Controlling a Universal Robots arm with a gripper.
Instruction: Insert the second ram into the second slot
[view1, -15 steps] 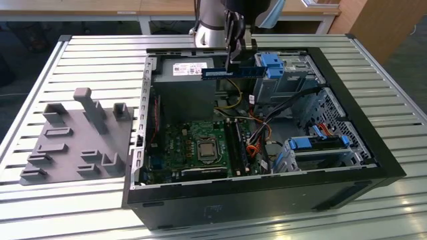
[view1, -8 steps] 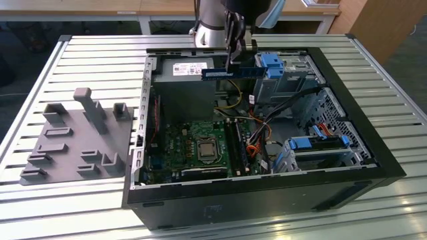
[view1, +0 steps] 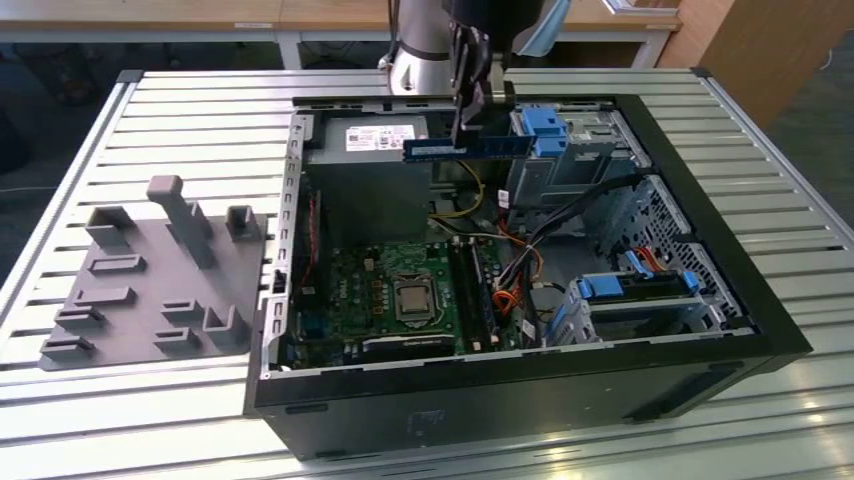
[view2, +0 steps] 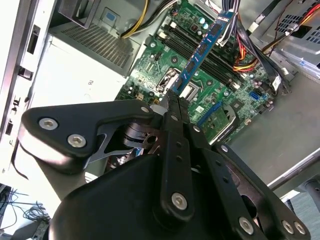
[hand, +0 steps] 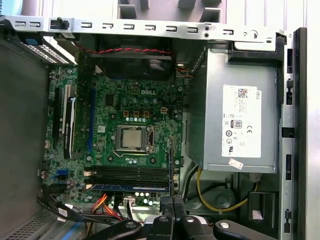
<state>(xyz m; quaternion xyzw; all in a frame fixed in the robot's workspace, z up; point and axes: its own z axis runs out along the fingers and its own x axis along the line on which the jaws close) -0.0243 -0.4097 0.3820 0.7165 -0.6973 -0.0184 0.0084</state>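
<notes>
The gripper (view2: 169, 102) is clenched on the middle of the ram (view2: 200, 52), and the stick is held out from the fingertips in the air, touching nothing else. In the exterior view the ram (view1: 467, 147) is carried level over the open case (view1: 534, 400), between the power supply (view1: 367, 140) and the drive cage (view1: 567, 150). Below it the board (hand: 140, 105) is seen, with the slots (hand: 132, 173) set just beside the socket (hand: 132, 138). A blue stick (hand: 130, 187) appears seated in the slot farthest from the socket. A grey fixture plate (view1: 147, 290) is laid on the table (view1: 761, 150) at the exterior view's left.
</notes>
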